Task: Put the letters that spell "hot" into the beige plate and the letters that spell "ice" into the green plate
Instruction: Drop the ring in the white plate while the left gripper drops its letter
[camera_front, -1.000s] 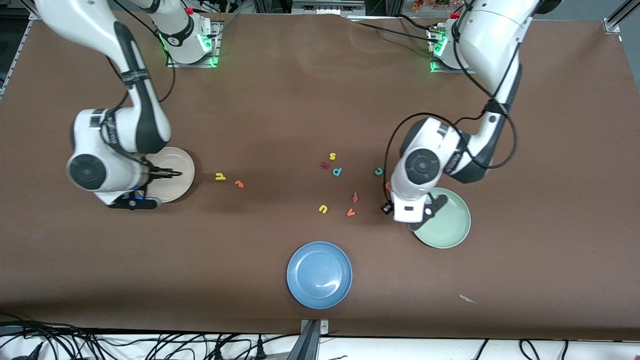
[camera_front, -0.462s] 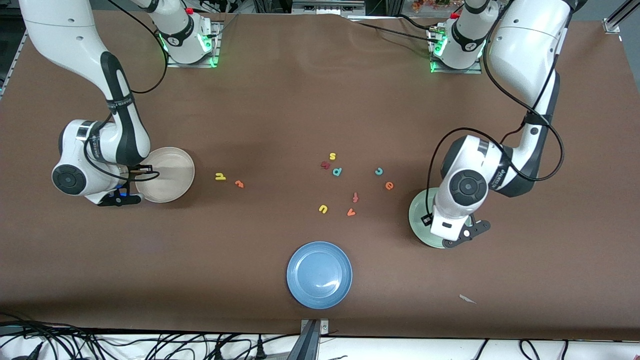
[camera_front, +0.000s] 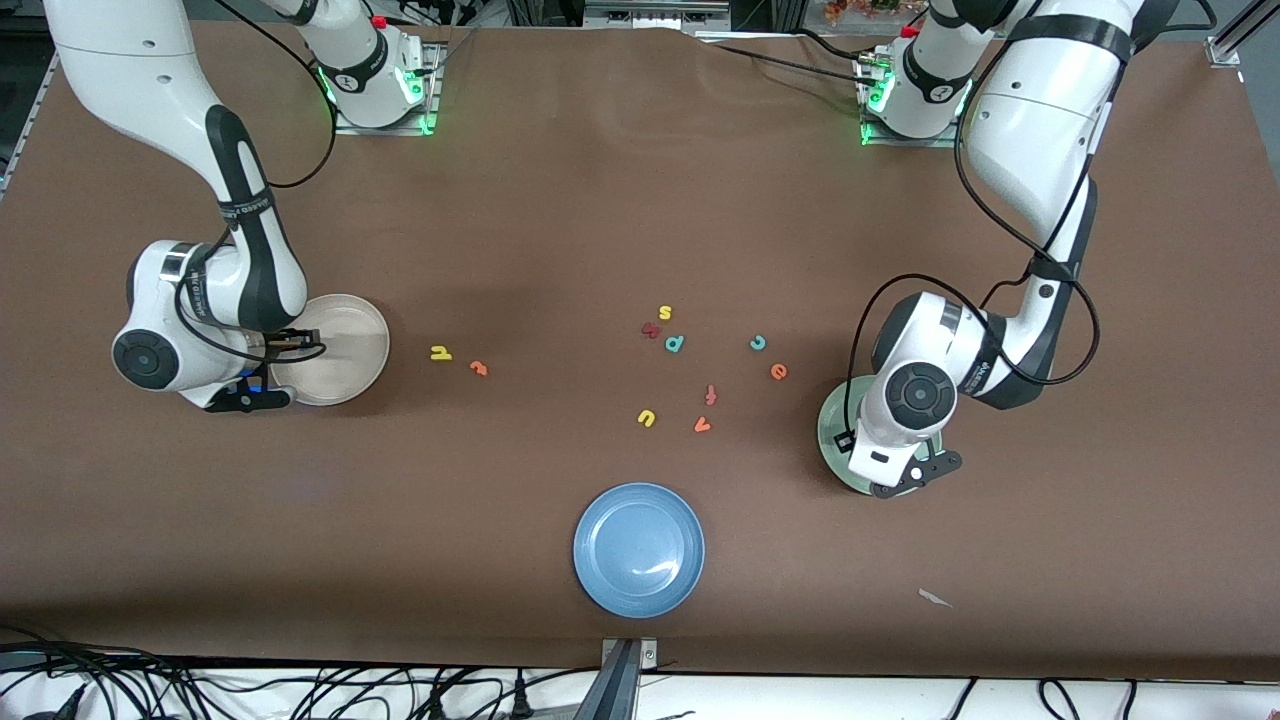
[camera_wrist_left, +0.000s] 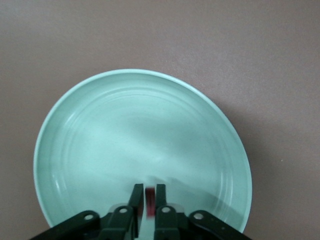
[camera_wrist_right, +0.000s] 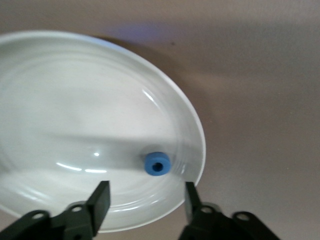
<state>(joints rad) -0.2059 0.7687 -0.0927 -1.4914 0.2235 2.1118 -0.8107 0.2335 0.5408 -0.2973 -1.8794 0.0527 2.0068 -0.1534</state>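
In the front view, both grippers hung over plates; h (camera_front: 441, 352), t (camera_front: 479, 368), c (camera_front: 758, 343) and e (camera_front: 778, 372) lay on the worktop (camera_front: 600, 200). Left wrist view: left gripper (camera_wrist_left: 148, 196), jaws letting go of the maroon i (camera_wrist_left: 149, 205) above the green plate (camera_wrist_left: 75, 145). Right wrist view: right gripper (camera_wrist_right: 145, 197), jaws released over the beige plate (camera_wrist_right: 60, 100), blue o (camera_wrist_right: 157, 163) lying in it.

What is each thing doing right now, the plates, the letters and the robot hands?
right gripper, open over the beige plate
blue o, lying in the beige plate
left gripper, fingers letting go of the maroon i over the green plate
yellow h, loose on the table
orange t, loose on the table
teal c, loose on the table
orange e, loose on the table
blue plate, empty
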